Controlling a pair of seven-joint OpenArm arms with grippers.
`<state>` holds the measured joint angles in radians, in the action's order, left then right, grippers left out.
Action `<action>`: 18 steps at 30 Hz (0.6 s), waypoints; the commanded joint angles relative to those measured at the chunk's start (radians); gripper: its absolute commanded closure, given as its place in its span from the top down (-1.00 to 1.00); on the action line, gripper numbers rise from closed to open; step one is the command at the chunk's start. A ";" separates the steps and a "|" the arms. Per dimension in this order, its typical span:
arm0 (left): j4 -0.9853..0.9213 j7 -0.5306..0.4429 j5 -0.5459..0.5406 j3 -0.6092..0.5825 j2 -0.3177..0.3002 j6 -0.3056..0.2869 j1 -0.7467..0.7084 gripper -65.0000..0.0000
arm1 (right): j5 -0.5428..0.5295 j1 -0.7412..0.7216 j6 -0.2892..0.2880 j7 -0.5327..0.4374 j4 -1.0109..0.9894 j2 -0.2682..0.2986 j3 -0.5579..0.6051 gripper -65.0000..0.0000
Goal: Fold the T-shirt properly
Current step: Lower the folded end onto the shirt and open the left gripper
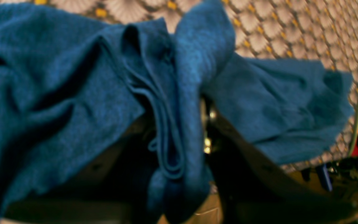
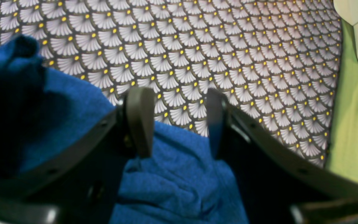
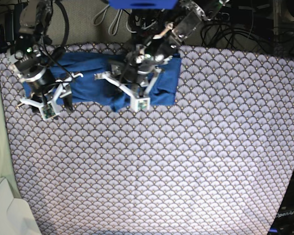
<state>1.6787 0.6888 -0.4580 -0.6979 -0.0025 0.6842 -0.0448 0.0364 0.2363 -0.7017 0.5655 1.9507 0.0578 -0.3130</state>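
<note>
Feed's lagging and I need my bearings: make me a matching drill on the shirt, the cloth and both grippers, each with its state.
Things:
1. shirt
2. cloth
3. left gripper
4. right gripper

States:
A. jaws apart, nothing between them
B. scallop-patterned, spread flat
C. blue, bunched at the far edge
D. clamped on a fold of fabric

Pairs: 1-C, 2-B, 3-D, 4-A

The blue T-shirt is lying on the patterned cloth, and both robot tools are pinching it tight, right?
Not quite. Only the left tool pinches the T-shirt. The right wrist view shows the right tool open above the fabric, gripping nothing. The shirt does lie on the patterned cloth.
</note>
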 commanded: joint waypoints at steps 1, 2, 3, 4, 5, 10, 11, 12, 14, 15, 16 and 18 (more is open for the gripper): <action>0.018 -0.004 -0.025 -0.012 0.002 0.014 0.023 -0.96 | -0.014 -0.007 0.004 -0.022 0.017 0.007 -0.002 -0.13; 0.018 -0.004 -0.026 -0.030 -0.006 0.014 0.032 -0.92 | -0.014 -0.007 0.004 -0.022 0.017 0.007 -0.002 -0.13; 0.018 -0.004 -0.026 -0.045 -0.007 0.014 0.039 -0.86 | -0.014 -0.007 0.004 -0.022 0.017 0.007 -0.002 -0.13; 0.018 -0.004 -0.026 -0.058 -0.011 0.014 0.046 -0.76 | -0.014 -0.007 0.004 -0.022 0.017 0.007 -0.002 -0.13; 0.018 -0.004 -0.026 -0.064 -0.017 0.014 0.050 -0.66 | -0.014 -0.007 0.004 -0.022 0.017 0.007 -0.002 -0.13; 0.021 -0.004 -0.026 -0.065 -0.023 0.014 0.050 -0.21 | -0.014 -0.007 0.004 -0.022 0.017 0.007 -0.002 -0.13; 0.021 -0.004 -0.026 -0.065 -0.023 0.014 0.050 -0.17 | -0.014 -0.007 0.004 -0.022 0.017 0.007 -0.002 -0.13; 0.021 -0.004 -0.026 -0.065 -0.023 0.014 0.050 -0.15 | -0.014 -0.007 0.004 -0.022 0.017 0.007 -0.002 -0.13; 0.024 -0.004 -0.026 -0.065 -0.026 0.014 0.050 -0.10 | -0.014 -0.007 0.004 -0.022 0.017 0.007 -0.002 -0.13; 0.025 -0.004 -0.026 -0.065 -0.026 0.014 0.050 -0.07 | -0.014 -0.007 0.004 -0.022 0.017 0.007 -0.002 -0.13; 0.028 -0.004 -0.026 -0.067 -0.027 0.014 0.050 -0.04 | -0.014 -0.007 0.004 -0.022 0.017 0.007 -0.002 -0.13; 0.031 -0.004 -0.026 -0.067 -0.029 0.014 0.050 -0.01 | -0.014 -0.007 0.004 -0.022 0.017 0.007 -0.002 -0.13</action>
<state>1.6886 0.6922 -0.4690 -0.7631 -0.0391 0.6819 -0.0051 0.0364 0.2363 -0.7013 0.5655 1.9507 0.0578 -0.3130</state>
